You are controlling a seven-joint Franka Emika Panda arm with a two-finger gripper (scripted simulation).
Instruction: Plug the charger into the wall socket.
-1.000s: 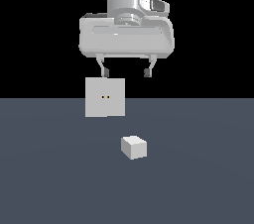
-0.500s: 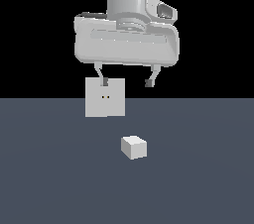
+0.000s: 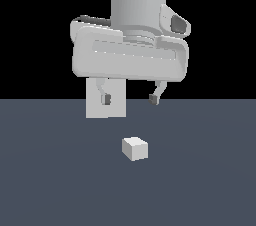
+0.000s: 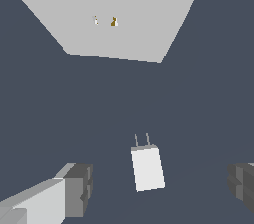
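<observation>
Charger (image 3: 135,148): a small white-grey block, lying on the dark table (image 3: 45,180) nearest the exterior camera, at about 6 o'clock from the pincer and well below it. In the wrist view the charger (image 4: 147,167) is showing two thin prongs pointing toward the socket plate.
Pincer (image 3: 130,100): hanging in the air above the table, its two fingers spread wide and gripping nothing. In the wrist view one fingertip (image 4: 79,190) is sitting on each side of the charger, apart from it.
Wall socket (image 3: 114,105): a flat pale grey square plate standing upright behind the pincer, at about 11 o'clock from the charger. Its middle is hiding behind the left finger. In the wrist view the wall socket (image 4: 129,15) is showing two tiny holes at its centre.
</observation>
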